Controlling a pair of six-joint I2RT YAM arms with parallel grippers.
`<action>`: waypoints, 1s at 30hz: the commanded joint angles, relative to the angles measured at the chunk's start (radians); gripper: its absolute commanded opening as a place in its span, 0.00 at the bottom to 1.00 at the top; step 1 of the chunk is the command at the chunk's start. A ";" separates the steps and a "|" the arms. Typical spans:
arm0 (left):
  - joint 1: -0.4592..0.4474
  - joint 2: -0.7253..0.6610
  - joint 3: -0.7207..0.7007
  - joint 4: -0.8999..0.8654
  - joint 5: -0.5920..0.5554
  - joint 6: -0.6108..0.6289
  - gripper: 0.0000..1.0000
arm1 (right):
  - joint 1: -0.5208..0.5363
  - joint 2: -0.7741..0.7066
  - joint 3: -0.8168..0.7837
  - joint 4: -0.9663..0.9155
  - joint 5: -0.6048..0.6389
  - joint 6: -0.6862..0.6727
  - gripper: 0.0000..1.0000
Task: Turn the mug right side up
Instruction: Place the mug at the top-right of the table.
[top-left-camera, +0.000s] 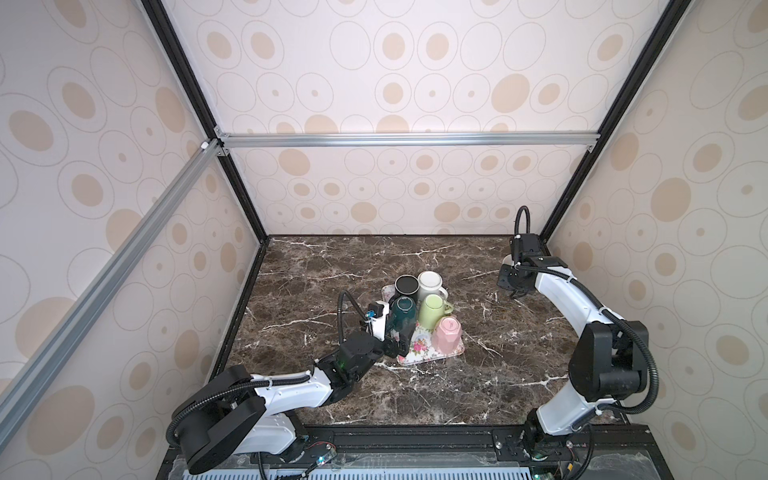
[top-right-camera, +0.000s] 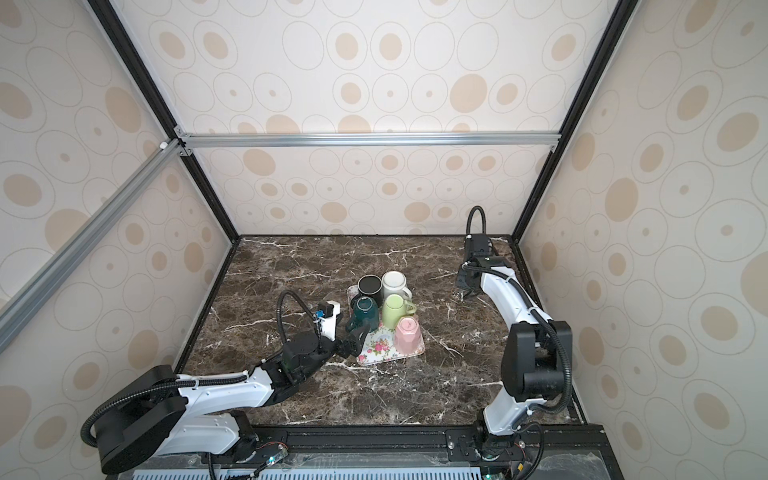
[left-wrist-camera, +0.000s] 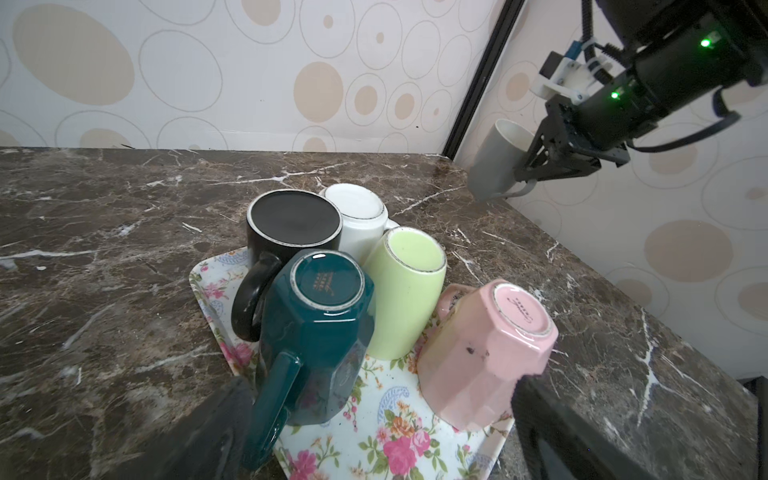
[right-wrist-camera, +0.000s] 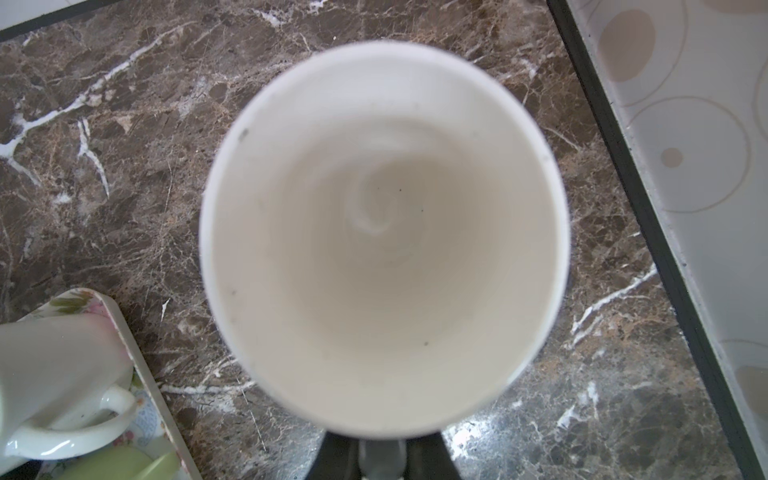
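Top views, right arm: the right gripper (top-left-camera: 513, 286) is hanging over the far right part of the table (top-left-camera: 457, 374) and hiding most of its load. It is the arm nearer that load.
Top views, left arm: the left gripper (top-right-camera: 353, 338) is standing wide beside the teal mug (top-right-camera: 365, 311) on the tray (top-right-camera: 376, 353), gripping nothing.
Left wrist view, mug: the grey mug (left-wrist-camera: 496, 160) is hanging clear above the marble. Narrow jaws are pinching its handle, and its long axis is leaning with the mouth uppermost.
Right wrist view, axis: the camera is looking straight down into the mouth (right-wrist-camera: 384, 232).
Right wrist view, room: bare marble is showing all round. The tray corner is lying off to one side and the frame post (right-wrist-camera: 648, 208) is running nearby, so levelling and lowering look feasible.
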 joint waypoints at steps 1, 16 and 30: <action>0.006 -0.028 -0.018 0.138 0.041 0.046 0.98 | -0.009 0.033 0.087 -0.031 -0.003 -0.039 0.00; 0.006 -0.063 -0.034 0.099 0.006 0.067 0.98 | -0.021 0.253 0.314 -0.169 -0.017 -0.059 0.00; 0.006 -0.066 -0.034 0.086 -0.019 0.065 0.98 | -0.021 0.345 0.339 -0.165 -0.021 -0.043 0.00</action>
